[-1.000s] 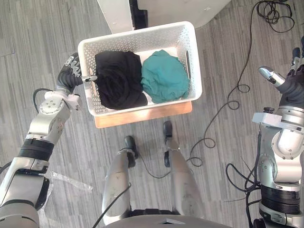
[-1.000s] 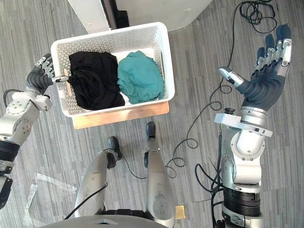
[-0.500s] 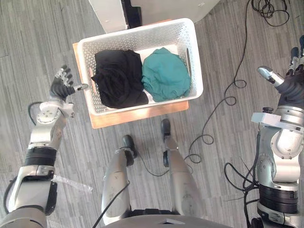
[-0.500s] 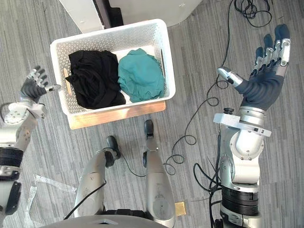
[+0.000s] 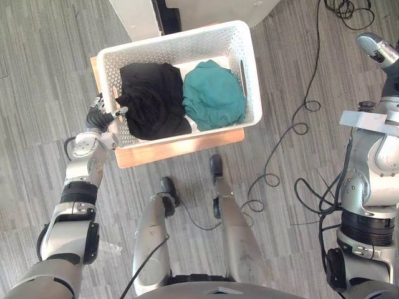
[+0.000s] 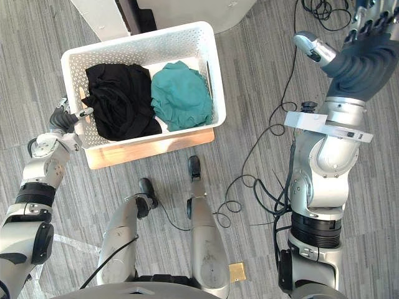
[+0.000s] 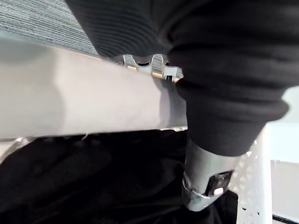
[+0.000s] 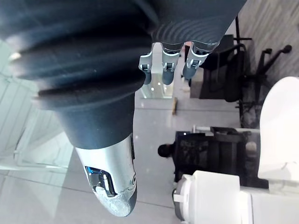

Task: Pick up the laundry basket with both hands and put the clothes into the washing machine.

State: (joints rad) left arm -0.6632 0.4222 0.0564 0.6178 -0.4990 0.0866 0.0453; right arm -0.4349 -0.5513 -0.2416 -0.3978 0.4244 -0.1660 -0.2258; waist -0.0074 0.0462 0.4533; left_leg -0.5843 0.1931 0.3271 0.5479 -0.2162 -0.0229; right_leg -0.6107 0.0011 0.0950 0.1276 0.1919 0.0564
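Fingers of left hand (image 5: 100, 116) open at basket (image 5: 174, 47) rim, right hand (image 6: 365, 53) spread, clothes (image 5: 212, 99) inside, board (image 5: 181, 144) beneath

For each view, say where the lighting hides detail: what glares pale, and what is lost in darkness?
Left wrist view: the rim of the laundry basket glares pale, and the black clothes inside it sink into dark. Right wrist view: the right hand stands dark against a bright room. Left eye view: even light, the teal clothes showing their folds.

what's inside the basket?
In the basket: a black garment on the robot's left and a teal garment beside it. Anything beneath them is covered.
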